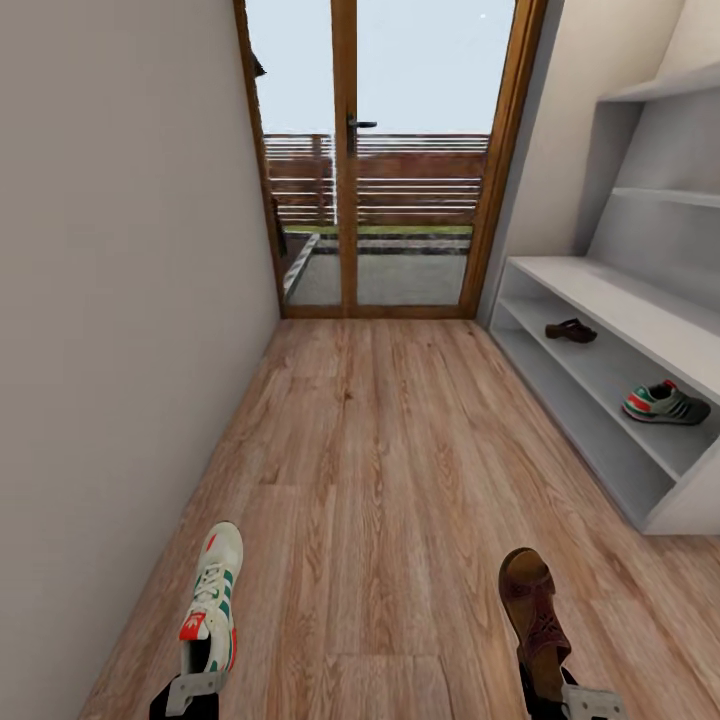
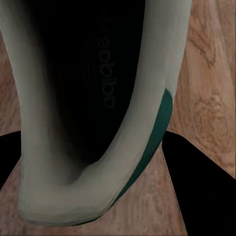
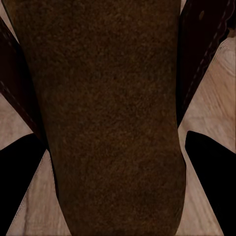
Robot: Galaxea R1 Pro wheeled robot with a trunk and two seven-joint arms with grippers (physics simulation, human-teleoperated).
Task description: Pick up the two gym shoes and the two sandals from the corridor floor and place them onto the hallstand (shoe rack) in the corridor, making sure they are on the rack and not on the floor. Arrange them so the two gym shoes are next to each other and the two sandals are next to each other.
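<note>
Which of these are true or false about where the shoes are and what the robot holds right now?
1. A sneaker sits on the rack's lower shelf. True.
2. The left gripper holds a sandal. False: it holds a white sneaker.
3. Both sandals are on the rack. False: one sandal is there, the other sandal is in the right gripper.
4. The glass door at the corridor's end is shut. True.

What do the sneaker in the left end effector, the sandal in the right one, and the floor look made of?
Sneaker: cream matte fabric or leather, green stripes, woven laces. Sandal: dark brown leather, stitched straps; the insole looks fuzzy, suede-like. Floor: wood-look planks, visible grain and seams, low sheen, perhaps laminate.
</note>
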